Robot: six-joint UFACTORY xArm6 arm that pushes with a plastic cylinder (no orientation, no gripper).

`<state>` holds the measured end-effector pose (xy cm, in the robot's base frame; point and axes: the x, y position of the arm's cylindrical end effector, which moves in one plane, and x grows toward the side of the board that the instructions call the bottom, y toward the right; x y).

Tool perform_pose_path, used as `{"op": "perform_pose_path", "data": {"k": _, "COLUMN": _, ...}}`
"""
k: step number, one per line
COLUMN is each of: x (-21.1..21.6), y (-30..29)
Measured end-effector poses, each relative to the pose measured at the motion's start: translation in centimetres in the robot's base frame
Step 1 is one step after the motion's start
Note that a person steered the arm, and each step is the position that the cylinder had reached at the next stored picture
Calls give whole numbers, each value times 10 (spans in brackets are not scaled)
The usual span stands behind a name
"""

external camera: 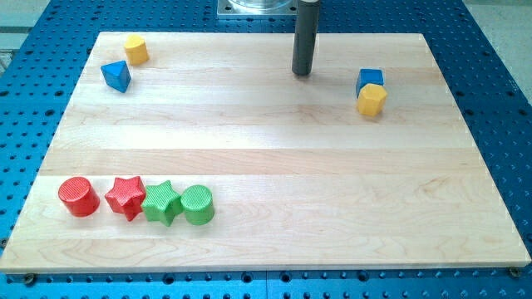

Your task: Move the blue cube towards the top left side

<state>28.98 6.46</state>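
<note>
The blue cube point(370, 79) sits near the view's top right on the wooden board point(266, 141). A yellow block point(371, 100) touches its lower side. My tip point(302, 73) is at the view's top centre, to the left of the blue cube and apart from it. Nothing is touching my tip.
A yellow block point(136, 49) and a blue triangular block point(116, 75) lie at the top left. At the bottom left a red cylinder point(78, 197), a red star point(125, 196), a green star point(162, 202) and a green cylinder point(198, 204) stand in a row.
</note>
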Motion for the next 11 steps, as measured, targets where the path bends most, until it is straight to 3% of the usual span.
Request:
{"op": "perform_pose_path", "data": {"k": 2, "x": 0, "y": -3}}
{"op": "perform_pose_path", "data": {"k": 3, "x": -11, "y": 33}}
{"op": "perform_pose_path", "data": {"k": 4, "x": -9, "y": 132}}
{"op": "perform_pose_path", "data": {"k": 5, "x": 54, "y": 160}}
{"op": "perform_pose_path", "data": {"k": 6, "x": 57, "y": 86}}
{"op": "perform_pose_path", "data": {"k": 9, "x": 18, "y": 92}}
{"op": "perform_pose_path", "data": {"k": 10, "x": 34, "y": 13}}
{"op": "perform_pose_path", "data": {"k": 11, "x": 41, "y": 17}}
